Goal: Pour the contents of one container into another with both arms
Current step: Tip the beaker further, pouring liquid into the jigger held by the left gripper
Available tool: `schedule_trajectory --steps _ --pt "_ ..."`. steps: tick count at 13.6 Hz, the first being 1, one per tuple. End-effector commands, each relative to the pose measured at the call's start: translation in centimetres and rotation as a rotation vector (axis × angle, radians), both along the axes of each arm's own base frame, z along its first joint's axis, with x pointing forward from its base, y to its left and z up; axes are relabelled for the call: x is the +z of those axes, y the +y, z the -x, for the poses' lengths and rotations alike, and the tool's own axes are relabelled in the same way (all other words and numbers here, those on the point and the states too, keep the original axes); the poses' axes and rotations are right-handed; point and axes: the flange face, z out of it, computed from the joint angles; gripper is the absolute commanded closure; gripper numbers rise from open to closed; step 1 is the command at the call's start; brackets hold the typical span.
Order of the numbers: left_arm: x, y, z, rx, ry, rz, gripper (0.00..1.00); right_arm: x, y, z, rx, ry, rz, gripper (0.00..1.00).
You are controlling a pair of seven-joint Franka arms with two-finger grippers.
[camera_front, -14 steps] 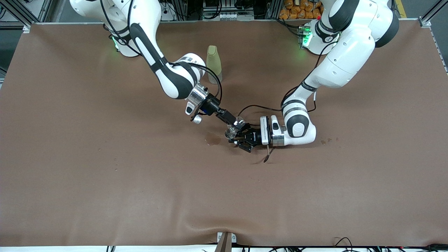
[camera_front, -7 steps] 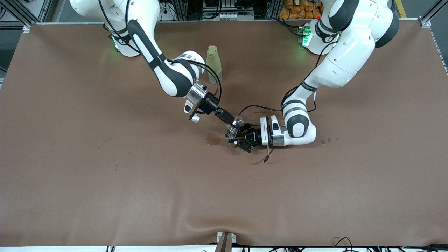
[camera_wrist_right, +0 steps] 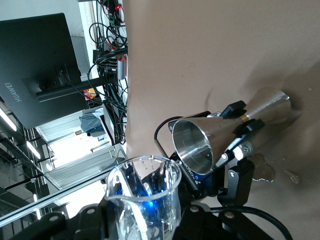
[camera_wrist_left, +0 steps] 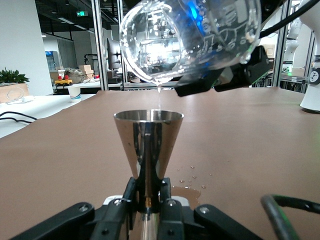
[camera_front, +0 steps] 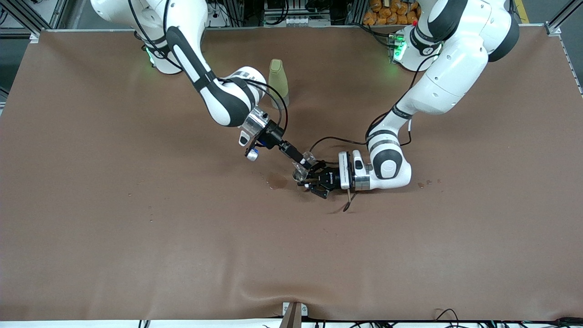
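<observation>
The right tool (camera_front: 304,160), reaching down at a slant, gripped the tipped clear cup (camera_wrist_left: 192,37) over the metal cone cup (camera_wrist_left: 148,145), which the low, level left tool (camera_front: 313,180) clamped upright mid-bench (camera_front: 136,237).

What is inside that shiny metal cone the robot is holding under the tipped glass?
Nothing visible: the metal cone's inner wall looks bare, its bottom hidden. The glass cup tilts above it.

probably a robotics lab: aluminium frames (camera_wrist_left: 102,45), monitor (camera_wrist_right: 42,75), cables (camera_wrist_right: 107,45).
</observation>
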Motion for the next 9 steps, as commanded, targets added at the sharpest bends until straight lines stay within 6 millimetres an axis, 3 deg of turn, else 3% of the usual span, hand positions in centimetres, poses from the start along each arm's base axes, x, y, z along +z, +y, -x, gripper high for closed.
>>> schedule_trajectory --steps 1,9 --pt "0.5 -0.4 -0.6 0.027 0.004 0.006 1.00 0.6 -0.2 0.4 -0.096 0.032 -0.059 0.92" --pt "1.0 1.9 -2.2 0.058 -0.014 0.002 1.00 1.6 -0.4 0.0 -0.084 -0.001 -0.055 0.90"
